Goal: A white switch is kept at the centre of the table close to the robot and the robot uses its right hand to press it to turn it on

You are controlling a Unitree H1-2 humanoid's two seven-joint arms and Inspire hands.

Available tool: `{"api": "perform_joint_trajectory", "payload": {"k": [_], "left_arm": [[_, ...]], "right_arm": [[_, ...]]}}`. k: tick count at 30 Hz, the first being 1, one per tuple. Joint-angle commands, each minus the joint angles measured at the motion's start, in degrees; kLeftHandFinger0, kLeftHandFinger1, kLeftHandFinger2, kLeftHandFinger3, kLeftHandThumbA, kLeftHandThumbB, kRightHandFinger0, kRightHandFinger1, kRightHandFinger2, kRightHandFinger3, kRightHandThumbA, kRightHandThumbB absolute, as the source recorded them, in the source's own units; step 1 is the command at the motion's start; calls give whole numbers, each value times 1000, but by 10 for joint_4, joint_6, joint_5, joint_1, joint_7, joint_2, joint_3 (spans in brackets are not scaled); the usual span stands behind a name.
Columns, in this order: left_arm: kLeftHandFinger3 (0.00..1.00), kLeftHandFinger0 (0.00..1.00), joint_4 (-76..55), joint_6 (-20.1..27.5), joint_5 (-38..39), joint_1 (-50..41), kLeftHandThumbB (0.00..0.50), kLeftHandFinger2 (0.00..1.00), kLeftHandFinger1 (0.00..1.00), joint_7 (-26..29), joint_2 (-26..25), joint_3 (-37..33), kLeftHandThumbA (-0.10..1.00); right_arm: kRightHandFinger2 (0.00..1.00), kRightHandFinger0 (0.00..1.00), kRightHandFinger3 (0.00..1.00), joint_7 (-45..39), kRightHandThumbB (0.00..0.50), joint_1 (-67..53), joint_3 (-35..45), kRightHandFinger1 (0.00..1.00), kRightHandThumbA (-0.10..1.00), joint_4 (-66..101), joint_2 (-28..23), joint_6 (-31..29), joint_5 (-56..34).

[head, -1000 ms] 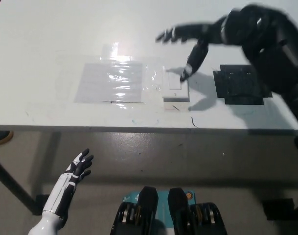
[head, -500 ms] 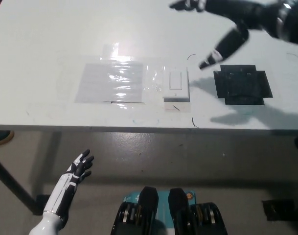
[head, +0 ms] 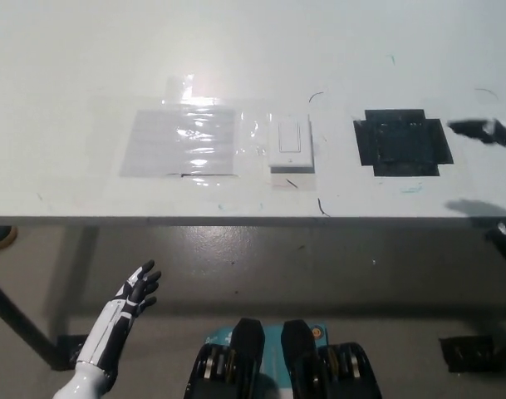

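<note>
The white switch (head: 291, 144) lies flat on the white table (head: 86, 66), near the front edge at the middle, with nothing touching it. Only a blurred black tip of my right hand (head: 483, 131) shows at the far right edge, well away from the switch; whether it is open or shut is not visible. My white left hand (head: 135, 289) hangs below the table's front edge at the lower left, fingers spread and holding nothing.
A shiny clear plastic sheet (head: 182, 140) is taped to the table left of the switch. A black taped square (head: 400, 142) lies to the switch's right. The table's front edge (head: 236, 219) runs across the picture's middle, with grey floor below.
My right hand has drawn back from over the switch, rightward and almost out of view. The left hand has stayed put. The picture has shifted slightly.
</note>
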State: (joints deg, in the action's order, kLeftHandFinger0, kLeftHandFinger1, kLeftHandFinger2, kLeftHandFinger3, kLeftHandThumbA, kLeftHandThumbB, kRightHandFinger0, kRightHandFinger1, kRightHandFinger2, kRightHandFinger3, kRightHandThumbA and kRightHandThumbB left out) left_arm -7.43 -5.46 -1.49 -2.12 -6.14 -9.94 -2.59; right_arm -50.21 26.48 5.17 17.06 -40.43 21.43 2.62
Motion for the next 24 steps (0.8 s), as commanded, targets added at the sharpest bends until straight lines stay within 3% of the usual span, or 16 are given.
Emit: {"api": "perform_joint_trajectory", "payload": {"k": [1, 2, 3, 5, 6, 8, 10, 12, 14, 16, 18, 24], "left_arm": [[1000, 1000, -13, 1, 22, 27, 88, 1000, 1000, -16, -3, 5, 1000], [1000, 1000, -14, 1, 19, 27, 91, 1000, 1000, -14, -3, 4, 1000], [1000, 1000, -13, 4, 15, 26, 82, 1000, 1000, -13, -4, 4, 1000], [1000, 1000, -11, 10, 9, 26, 84, 1000, 1000, -11, -6, 3, 1000], [1000, 1000, -13, 10, 9, 26, 91, 1000, 1000, -11, -6, 3, 1000], [1000, 1000, -15, 5, 13, 25, 81, 1000, 1000, -12, -6, 5, 1000], [1000, 1000, -15, 3, 18, 25, 90, 1000, 1000, -14, -5, 4, 1000], [1000, 1000, -16, 1, 20, 24, 92, 1000, 1000, -14, -4, 5, 1000], [1000, 1000, -18, -1, 23, 22, 90, 1000, 1000, -13, -2, 6, 1000], [1000, 1000, -18, 2, 21, 21, 101, 1000, 1000, -14, -3, 5, 1000], [1000, 1000, -17, 4, 23, 21, 106, 1000, 1000, -15, -4, 5, 1000], [1000, 1000, -19, 11, 6, 13, 104, 1000, 1000, -4, -5, 3, 1000]], "right_arm": [[1000, 1000, 1000, 237, 366, -167, 341, 1000, 1000, 351, -51, -77, -563], [1000, 1000, 1000, 233, 355, -186, 327, 1000, 1000, 352, -28, -85, -546], [1000, 1000, 1000, 240, 386, -209, 317, 1000, 1000, 360, -4, -80, -516], [1000, 1000, 1000, 236, 373, -243, 303, 1000, 1000, 361, 32, -69, -478], [1000, 1000, 1000, 214, 354, -256, 290, 1000, 1000, 341, 66, -81, -452], [1000, 1000, 1000, 182, 311, -278, 257, 1000, 1000, 287, 128, -45, -412], [1000, 1000, 1000, 170, 249, -289, 226, 1000, 1000, 226, 196, -63, -339], [1000, 1000, 1000, 176, 260, -295, 203, 1000, 1000, 172, 252, -48, -293], [1000, 1000, 1000, 177, 276, -294, 178, 1000, 1000, 113, 291, -62, -236], [1000, 1000, 1000, 172, 213, -287, 166, 1000, 1000, 60, 311, -101, -205], [1000, 1000, 1000, 173, 186, -275, 157, 1000, 1000, -3, 333, -128, -190], [1000, 1000, 1000, 205, 172, -273, 143, 1000, 1000, -90, 395, -172, -174]]}}
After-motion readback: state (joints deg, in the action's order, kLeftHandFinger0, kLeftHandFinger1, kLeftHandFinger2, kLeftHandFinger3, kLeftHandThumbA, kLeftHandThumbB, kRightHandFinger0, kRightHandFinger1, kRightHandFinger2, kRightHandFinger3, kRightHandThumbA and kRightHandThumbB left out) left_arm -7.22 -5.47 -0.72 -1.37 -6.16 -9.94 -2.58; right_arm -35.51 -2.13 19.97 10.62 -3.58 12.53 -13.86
